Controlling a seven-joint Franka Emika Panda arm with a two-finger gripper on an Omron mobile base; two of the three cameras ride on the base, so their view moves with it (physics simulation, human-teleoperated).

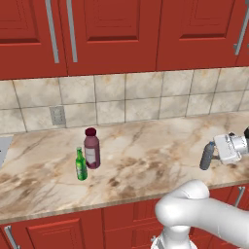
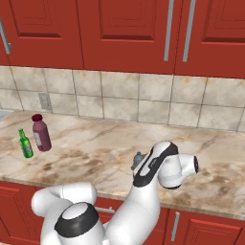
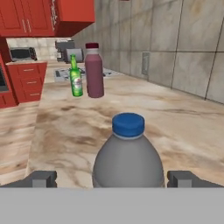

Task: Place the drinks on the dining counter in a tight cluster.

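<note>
Here, the grey bottle (image 3: 127, 157) with a blue cap is being approached: it is standing upright between the spread fingertips (image 3: 40, 178) of the gripper (image 3: 114, 179), which is released and is not yet being closed on anything. The bottle is also being seen in the left base view (image 1: 207, 155), just beside the white hand. The maroon juice bottle (image 1: 92, 148) and the small green bottle (image 1: 80, 165) are standing close together, well apart from the grey bottle, farther along the marbled counter (image 1: 146, 165). Judging by this, the grasp is the step in hand; next, closing on the bottle's body and carrying it toward the pair would be called for. Contact with the pads cannot be confirmed. Beige wall tiles (image 1: 141, 97) and red cabinets (image 1: 121, 34) are rising behind the counter.
</note>
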